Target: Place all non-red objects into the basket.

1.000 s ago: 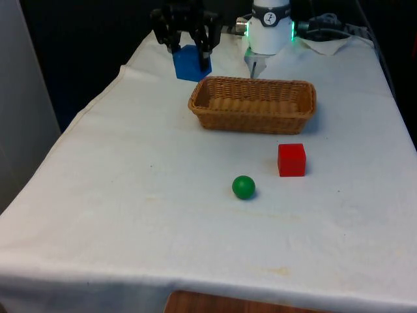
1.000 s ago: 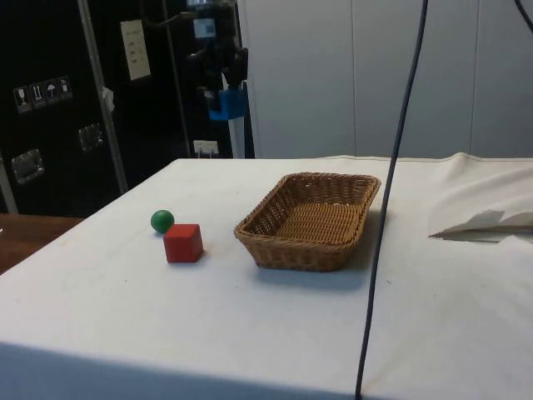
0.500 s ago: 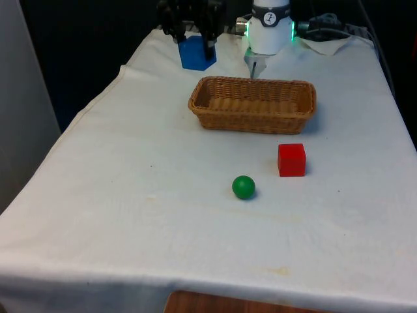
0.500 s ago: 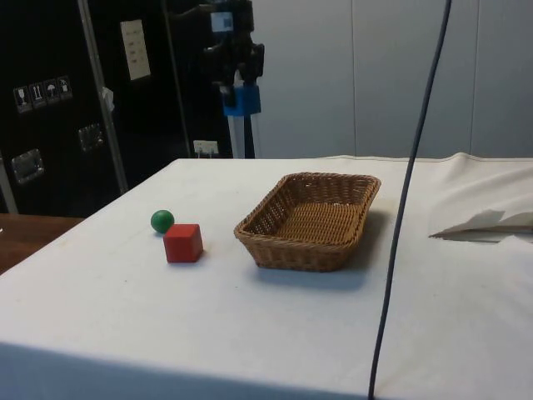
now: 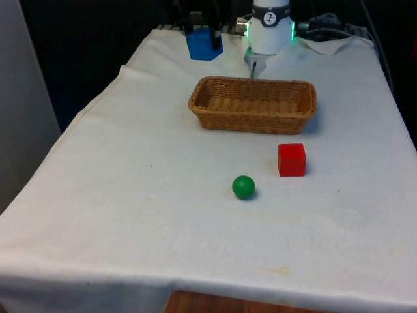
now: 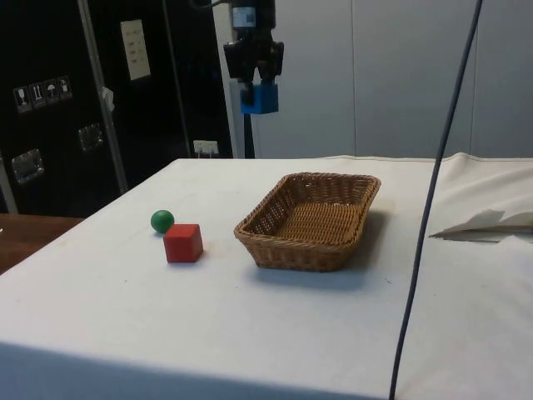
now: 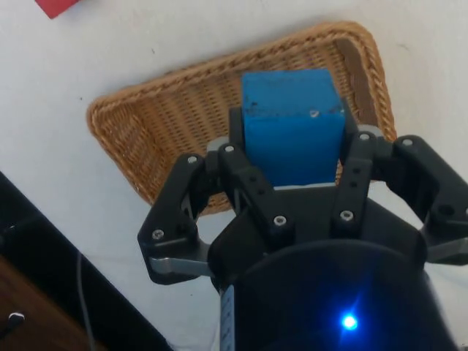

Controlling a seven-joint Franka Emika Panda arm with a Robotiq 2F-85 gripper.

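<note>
- The gripper (image 6: 258, 92) is clenched on the blue cube (image 7: 292, 135), which hangs high in the air over the basket's left end.
- The step in hand, as I judge it, is carrying the cube over the basket and letting it go inside.
- In the wrist view the wicker floor (image 7: 197, 131) lies beneath the cube, but it is not yet above the middle.
- Bring it over the basket's middle, well inside all four walls, before lowering.
- Come down until the cube sits just above the weave, then spread the fingers (image 7: 245, 142); a drop from this height could make it bounce out or tip the light basket.
- Lift straight up afterwards so nothing catches the rim.
- Left for later: the green ball (image 5: 244, 187) near the tabletop's middle. The red cube (image 5: 291, 160) beside it should stay put.
</note>
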